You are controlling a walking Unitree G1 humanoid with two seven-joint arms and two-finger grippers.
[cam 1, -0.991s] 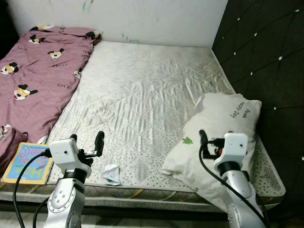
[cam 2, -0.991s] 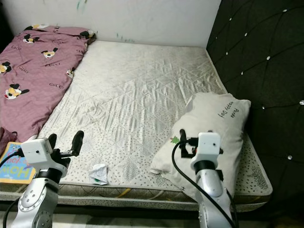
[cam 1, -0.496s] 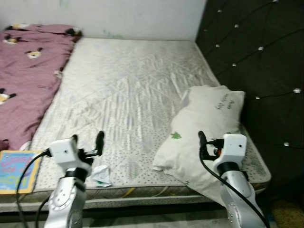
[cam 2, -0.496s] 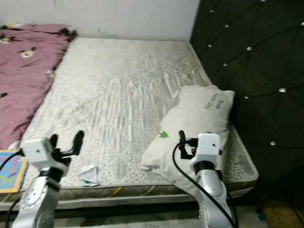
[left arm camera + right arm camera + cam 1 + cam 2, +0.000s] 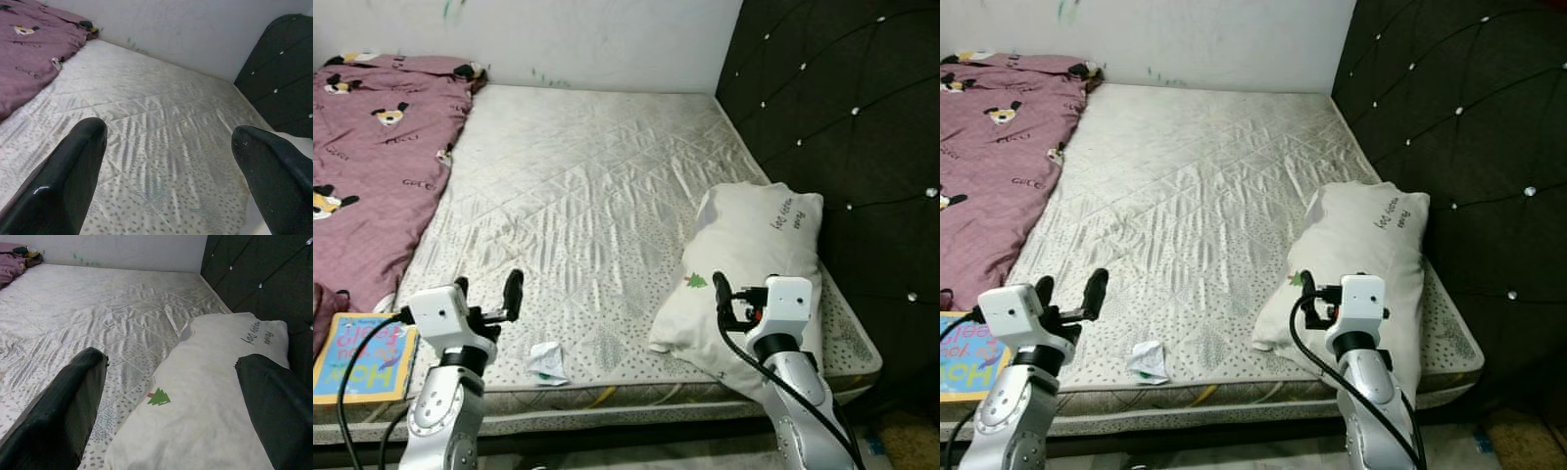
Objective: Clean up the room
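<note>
Approach step, nothing held. Left gripper (image 5: 487, 297) and right gripper (image 5: 171, 396), fingers spread, hover at mattress (image 5: 587, 196) edge. Next: reach crumpled paper (image 5: 546, 360) beside left gripper, or straighten pillow (image 5: 759, 245).

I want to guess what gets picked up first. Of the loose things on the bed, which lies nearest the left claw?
The crumpled white wrapper by the mattress's front edge: it lies just beyond the left claw, closer than the colourful book and the pillow.

A home bedroom: a bare quilted mattress (image 5: 597, 215) lies against a dark tufted headboard (image 5: 832, 127) and a scuffed white wall (image 5: 597, 39), with a pillow (image 5: 754, 264), a purple cartoon-print blanket (image 5: 372, 166) and a children's book (image 5: 362, 345) on it.
</note>
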